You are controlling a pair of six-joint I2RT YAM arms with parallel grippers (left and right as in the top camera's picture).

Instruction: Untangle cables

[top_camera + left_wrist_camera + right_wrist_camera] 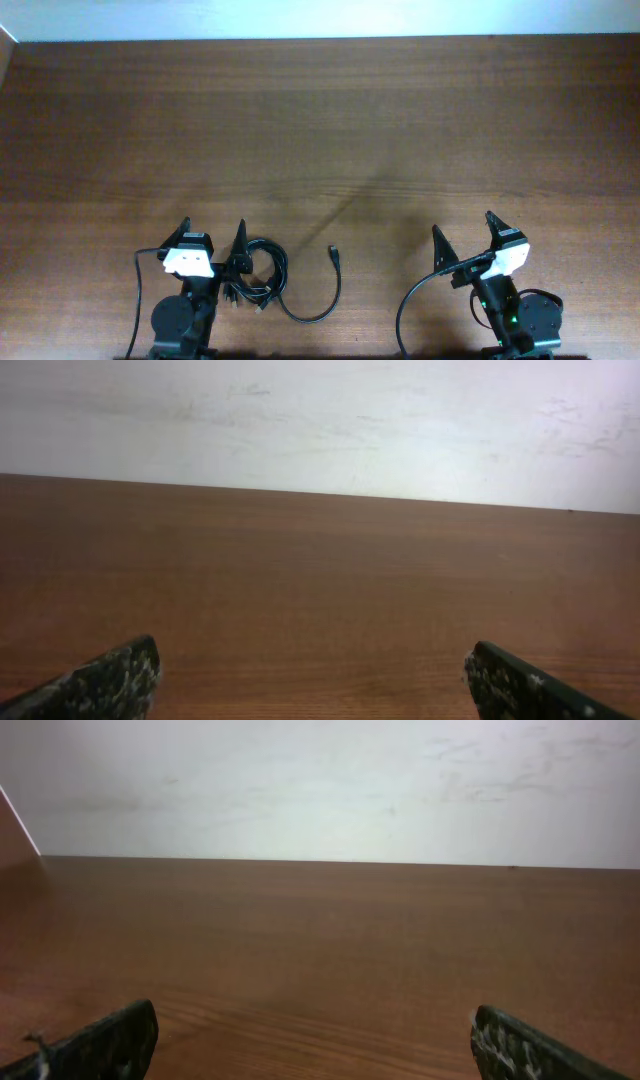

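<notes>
The cables (pixel 268 276) lie in a small black tangle on the wooden table near its front edge, just right of my left arm, with one loose end curving out to a plug (pixel 334 253). My left gripper (pixel 212 231) stands open right beside the tangle, its right finger next to the loops. Far to the right, my right gripper (pixel 462 227) is open too, with nothing between its fingers. In both wrist views only bare table shows between the fingertips (pixel 120 678) (pixel 520 1045); the cables are out of sight there.
The brown wooden table (pixel 320 130) stretches back to a white wall (pixel 320 420). A thicker black wire (pixel 410 300) loops from the right arm's base, another (pixel 138 290) runs along the left arm's base.
</notes>
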